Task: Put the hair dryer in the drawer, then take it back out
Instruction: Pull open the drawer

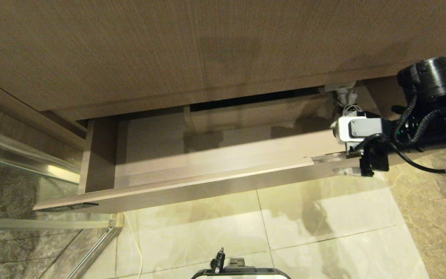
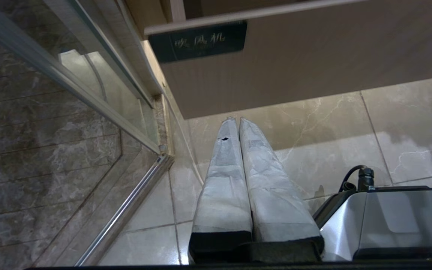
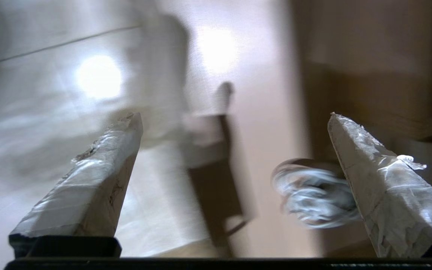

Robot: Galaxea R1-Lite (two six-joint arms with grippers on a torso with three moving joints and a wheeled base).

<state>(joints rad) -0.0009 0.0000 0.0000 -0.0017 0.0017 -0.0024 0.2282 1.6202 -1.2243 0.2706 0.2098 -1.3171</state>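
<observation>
The drawer [image 1: 207,185] stands pulled open, a wide shallow wood-grain tray with a boxed cutout [image 1: 246,116] at mid-back. White cord of the hair dryer [image 1: 345,101] shows at the drawer's back right corner; its body is hidden behind my right arm [image 1: 420,124]. In the right wrist view a blurred white coiled bundle [image 3: 313,198] lies on the drawer floor beside one fingertip. My right gripper [image 3: 234,116] is open above it, with nothing between the fingers. My left gripper [image 2: 234,120] is shut and empty, hanging low over the floor in front of the drawer.
A tall wood-grain panel [image 1: 207,50] overhangs the drawer. A glass shower door with a metal frame [image 1: 14,155] stands at the left. Pale floor tiles [image 1: 323,224] lie below, with my base [image 1: 242,273] at the near edge. A dark label [image 2: 199,41] sits on the drawer front.
</observation>
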